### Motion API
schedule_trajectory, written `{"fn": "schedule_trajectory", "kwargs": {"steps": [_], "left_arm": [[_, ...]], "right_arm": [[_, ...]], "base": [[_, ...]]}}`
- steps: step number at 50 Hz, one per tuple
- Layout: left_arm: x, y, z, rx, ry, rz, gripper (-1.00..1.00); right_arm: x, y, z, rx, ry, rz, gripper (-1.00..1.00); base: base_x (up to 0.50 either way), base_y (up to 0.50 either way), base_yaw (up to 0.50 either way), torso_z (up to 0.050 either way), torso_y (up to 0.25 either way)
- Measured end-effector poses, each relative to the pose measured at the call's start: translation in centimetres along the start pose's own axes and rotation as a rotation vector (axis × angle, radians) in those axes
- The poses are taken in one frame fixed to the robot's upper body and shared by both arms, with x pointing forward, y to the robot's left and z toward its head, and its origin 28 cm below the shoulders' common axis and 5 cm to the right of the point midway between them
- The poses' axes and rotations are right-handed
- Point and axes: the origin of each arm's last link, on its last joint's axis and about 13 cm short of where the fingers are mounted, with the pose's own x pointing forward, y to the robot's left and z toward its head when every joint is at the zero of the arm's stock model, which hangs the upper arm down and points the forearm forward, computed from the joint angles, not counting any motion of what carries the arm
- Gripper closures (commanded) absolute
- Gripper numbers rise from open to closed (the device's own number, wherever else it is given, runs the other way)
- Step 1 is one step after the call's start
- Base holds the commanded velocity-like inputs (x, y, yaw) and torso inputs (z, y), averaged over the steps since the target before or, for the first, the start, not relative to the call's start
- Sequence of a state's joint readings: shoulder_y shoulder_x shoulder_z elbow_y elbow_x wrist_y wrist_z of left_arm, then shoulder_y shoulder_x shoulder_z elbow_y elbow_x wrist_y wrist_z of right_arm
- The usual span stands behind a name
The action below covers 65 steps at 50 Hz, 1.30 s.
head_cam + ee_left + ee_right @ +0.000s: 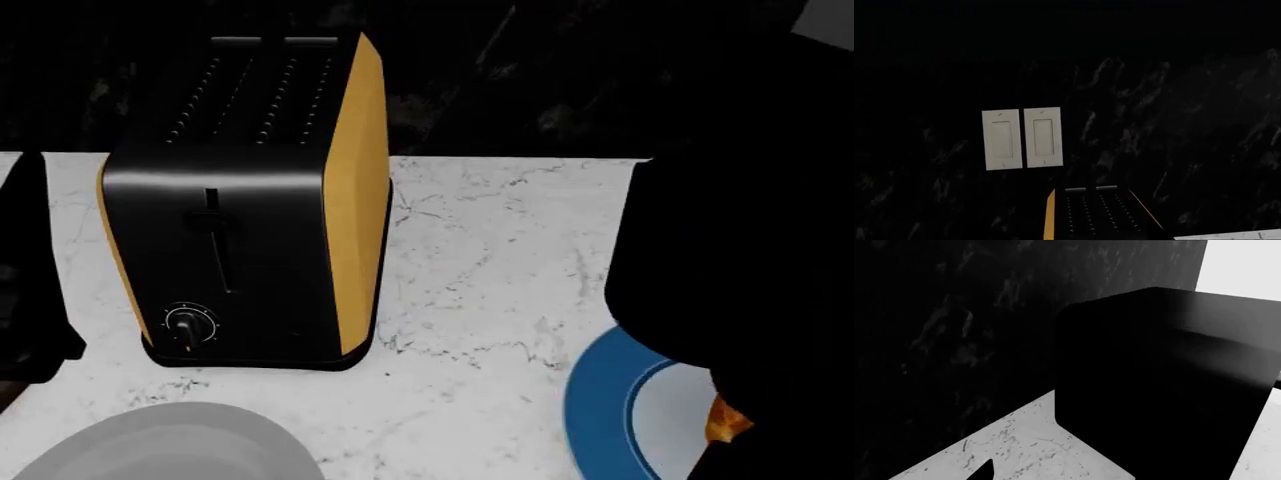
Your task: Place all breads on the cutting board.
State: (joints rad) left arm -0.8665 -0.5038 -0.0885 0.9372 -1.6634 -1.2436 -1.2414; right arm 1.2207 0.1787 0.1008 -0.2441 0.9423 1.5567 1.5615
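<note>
A: Where is the bread?

B: From the head camera, only an orange-brown sliver [722,418] shows at about four o'clock, over the white inside of the blue-rimmed plate [594,400]. It could be a loaf's crust, but a large black shape [747,270] covers the rest. I cannot tell more. The cutting board is in none of the three views.

A: And the grippers?

B: Neither one is clearly visible, so I cannot tell how wide the jaws stand or whether anything is held. A dark form at the nine o'clock edge of the head view may be part of the left arm; the black mass at three o'clock may be the right arm or a box.

A: What else is on the counter?

B: A black toaster [247,200] with orange-yellow sides stands upright on the white marble counter [494,270], at about ten o'clock, its dial facing the camera. A round grey plate [160,445] lies at seven o'clock, near the toaster's front.

A: The wrist cameras?

B: The left one shows the dark marbled wall [1174,110] with two white switch plates [1022,138] above the toaster's slotted top. The right one shows a black box [1167,380] on the counter against that wall.
</note>
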Motion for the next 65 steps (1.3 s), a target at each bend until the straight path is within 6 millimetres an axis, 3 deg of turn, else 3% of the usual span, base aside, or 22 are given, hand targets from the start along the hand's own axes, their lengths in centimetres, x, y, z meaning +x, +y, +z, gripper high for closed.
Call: {"fn": "schedule_trajectory", "kwargs": {"steps": [25, 65], "left_arm": [[0.0, 0.0, 0.0, 0.002, 0.001, 0.005, -1.00], [0.1, 0.2, -0.2, 0.003, 0.005, 0.021, -1.00]], "right_arm": [[1.2, 0.4, -2.8, 0.063, 0.228, -0.127, -1.00], [1.4, 0.0, -8.5, 0.044, 0.448, -0.099, -1.00]], "base": [[0.00, 0.00, 0.00, 0.000, 0.000], [0.00, 0.00, 0.00, 0.000, 0.000]]}}
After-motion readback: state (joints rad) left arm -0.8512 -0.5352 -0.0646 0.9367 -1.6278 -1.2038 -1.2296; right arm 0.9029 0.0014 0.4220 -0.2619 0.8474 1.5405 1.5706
